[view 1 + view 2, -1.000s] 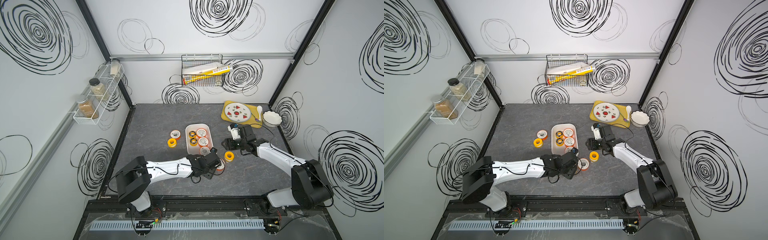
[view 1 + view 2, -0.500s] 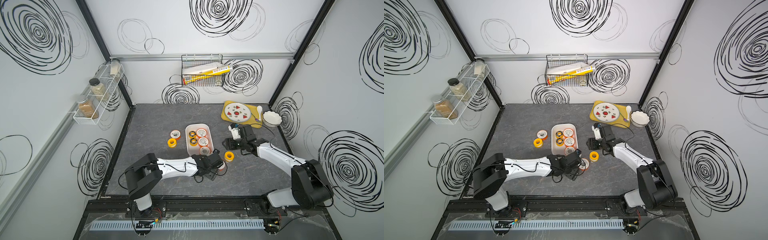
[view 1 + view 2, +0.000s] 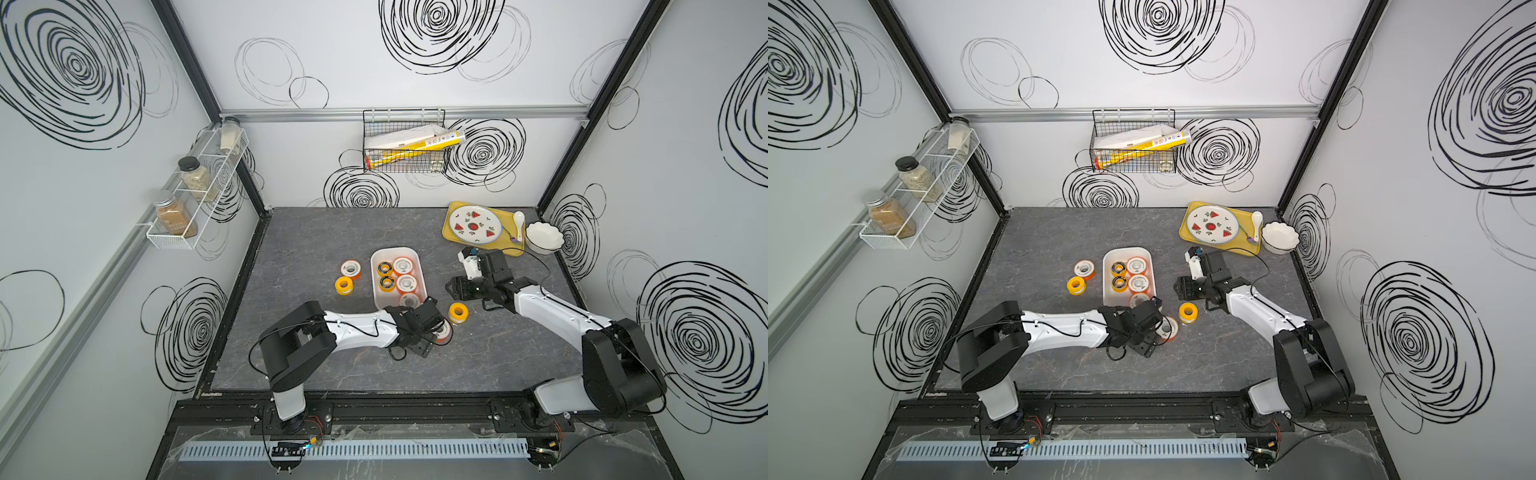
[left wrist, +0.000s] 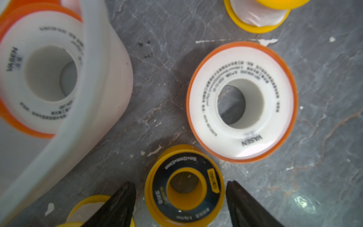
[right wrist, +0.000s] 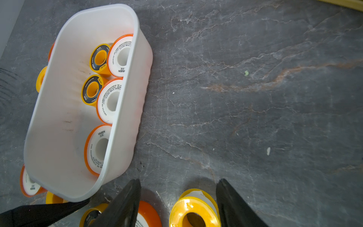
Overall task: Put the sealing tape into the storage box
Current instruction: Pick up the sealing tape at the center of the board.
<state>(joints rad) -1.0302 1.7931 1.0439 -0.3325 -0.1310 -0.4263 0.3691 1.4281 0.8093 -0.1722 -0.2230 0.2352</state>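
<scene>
The storage box [image 3: 395,252] is a white tub mid-table holding several sealing tape spools, orange-and-white and black-faced. My left gripper [image 4: 180,183] hangs low by its near end, open, with a finger on each side of a black-faced yellow spool [image 4: 184,188] and gaps on both sides. An orange-and-white spool [image 4: 241,102] lies just beyond it. My right gripper [image 5: 179,180] stands open over an all-yellow spool [image 5: 194,212] right of the box. An orange spool [image 3: 350,269] and a yellow spool [image 3: 344,285] lie left of the box.
A yellow tray [image 3: 509,249] with a watermelon plate [image 3: 475,224], a spoon and a white scalloped bowl [image 3: 543,237] sit at the back right. A wire basket [image 3: 405,145] hangs on the back wall; a jar rack [image 3: 191,195] on the left wall.
My left arm has swung its elbow inward while its gripper stayed by the box's near end, and its jaws stand wider than a second ago. The right arm has not moved.
</scene>
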